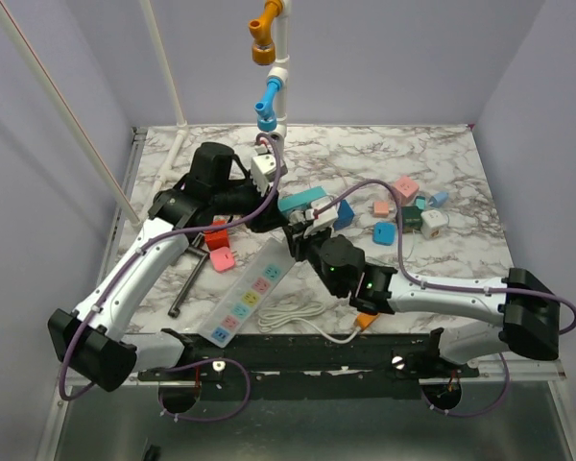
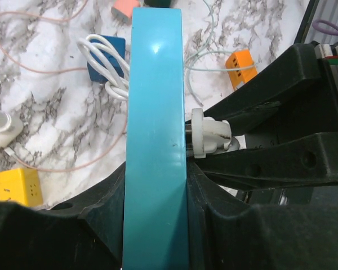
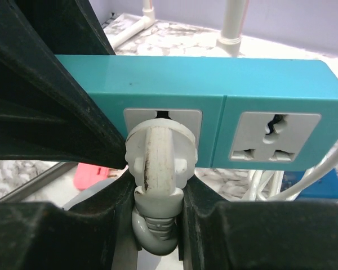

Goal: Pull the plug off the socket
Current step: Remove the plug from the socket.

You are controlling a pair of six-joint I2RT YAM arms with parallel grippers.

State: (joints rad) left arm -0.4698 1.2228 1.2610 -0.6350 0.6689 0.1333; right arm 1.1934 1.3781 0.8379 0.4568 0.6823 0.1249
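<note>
From above, the teal socket [image 1: 302, 200] hung over the surface [image 1: 461, 163], the left pincer [image 1: 274, 209] clenched on it, with a long white strip [image 1: 245, 293] lying just nearer than it. The left wrist view showed the white plug [image 2: 205, 132] seated in the socket's right face. In the right wrist view the right pincer [image 3: 158, 197] clamped that plug, left of the socket's empty outlet [image 3: 273, 135]. Pulled askew, the pins could bind, or the socket might slip free.

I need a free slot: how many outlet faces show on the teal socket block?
2, on the teal socket block: the occupied outlet holds the white plug, pinched by the right gripper; the empty outlet sits beside it. Other faces are hidden.
</note>
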